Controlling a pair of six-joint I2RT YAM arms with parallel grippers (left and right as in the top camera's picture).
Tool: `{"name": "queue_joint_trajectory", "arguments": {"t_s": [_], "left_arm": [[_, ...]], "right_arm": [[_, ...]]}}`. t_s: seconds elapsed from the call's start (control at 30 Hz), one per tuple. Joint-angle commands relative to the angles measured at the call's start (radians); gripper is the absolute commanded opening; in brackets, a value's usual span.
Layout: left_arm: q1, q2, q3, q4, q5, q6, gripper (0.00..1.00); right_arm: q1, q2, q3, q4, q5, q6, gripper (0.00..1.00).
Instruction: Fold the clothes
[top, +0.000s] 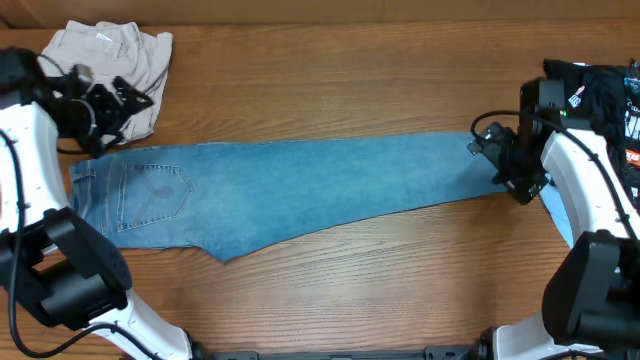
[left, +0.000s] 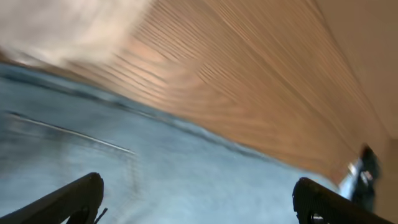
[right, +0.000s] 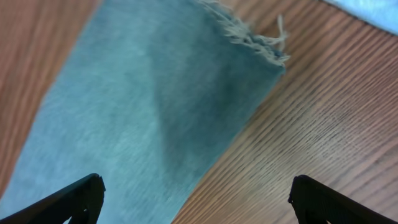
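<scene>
**A:** What are the grippers doing?

**B:** The right gripper (right: 198, 183) has its fingers spread wide with nothing between them. Its wrist view shows it above the frayed hem (right: 249, 34) of the jeans (top: 300, 185). The left gripper (left: 198, 186) is just as wide and just as empty, over denim near the waistband edge. That view is blurred, so I can't tell how high it sits.

**A:** And the jeans?

**B:** They lie flat on the table (top: 350, 290), stretched from 9 o'clock to 3 o'clock in the overhead view. The waistband and back pocket (top: 155, 190) are at 9 and the hem at 3. They look doubled leg on leg, so I judge the next fold runs end to end.

**A:** How to do it cleanly?

**B:** Pinch the hem a little inside its edge, catching both layers and not just loose threads. Lift only enough to clear the cloth, carry it toward 9 o'clock and lay it square on the waistband. The left gripper can hold the waistband down so nothing slides.

**A:** Anything in the way?

**B:** The khaki trousers (top: 120, 55) lie just beside the waistband at 10 o'clock. A black garment (top: 600, 85) lies near the right arm at 2 o'clock. Keep each pinch on denim only.
</scene>
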Motion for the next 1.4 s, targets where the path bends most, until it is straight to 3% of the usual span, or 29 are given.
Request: {"name": "queue_joint_trajectory", "arguments": {"t_s": [0.0, 0.53, 1.37], "left_arm": [[-0.065, 0.010, 0.018, -0.011, 0.051, 0.050, 1.00], [-0.297, 0.010, 0.018, -0.003, -0.195, 0.049, 1.00], [-0.326, 0.010, 0.018, 0.000, -0.200, 0.049, 1.00]], "right_arm": [[-0.026, -0.005, -0.032, 0.035, -0.016, 0.021, 1.00], [-0.081, -0.005, -0.153, 0.224, -0.043, 0.002, 1.00], [-0.081, 0.015, -0.309, 0.485, -0.065, 0.047, 1.00]]}}
